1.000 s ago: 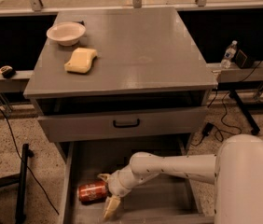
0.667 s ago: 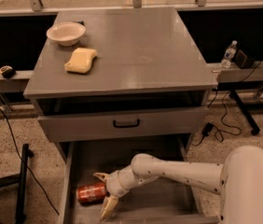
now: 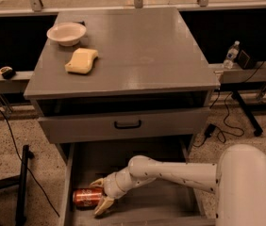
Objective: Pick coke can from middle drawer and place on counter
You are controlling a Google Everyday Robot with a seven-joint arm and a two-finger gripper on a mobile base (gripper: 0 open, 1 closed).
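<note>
Gripper [image 3: 95,197] was down in the open drawer [image 3: 69,182], at its near left part, with the white arm [image 3: 170,171] reaching in from the robot body [image 3: 248,187] at the near right. Jaws were apart, one finger on the far side and one on the near side of the can [image 3: 85,197], straddling its right end (contact with the can couldn't be told). Can lay on its side on the drawer floor, long axis running left-right, close to the left wall.

Above the open drawer was a drawer front [image 3: 123,125] with a black handle, pulled out slightly. Counter [image 3: 147,55] on top held a white bowl [image 3: 66,33] at the far left and a yellow sponge [image 3: 81,60] just near of it, the two apart. A water bottle [image 3: 230,54] stood upright on a ledge to the right of the cabinet. Black cables trailed over the speckled floor [image 3: 1,149] on both sides.
</note>
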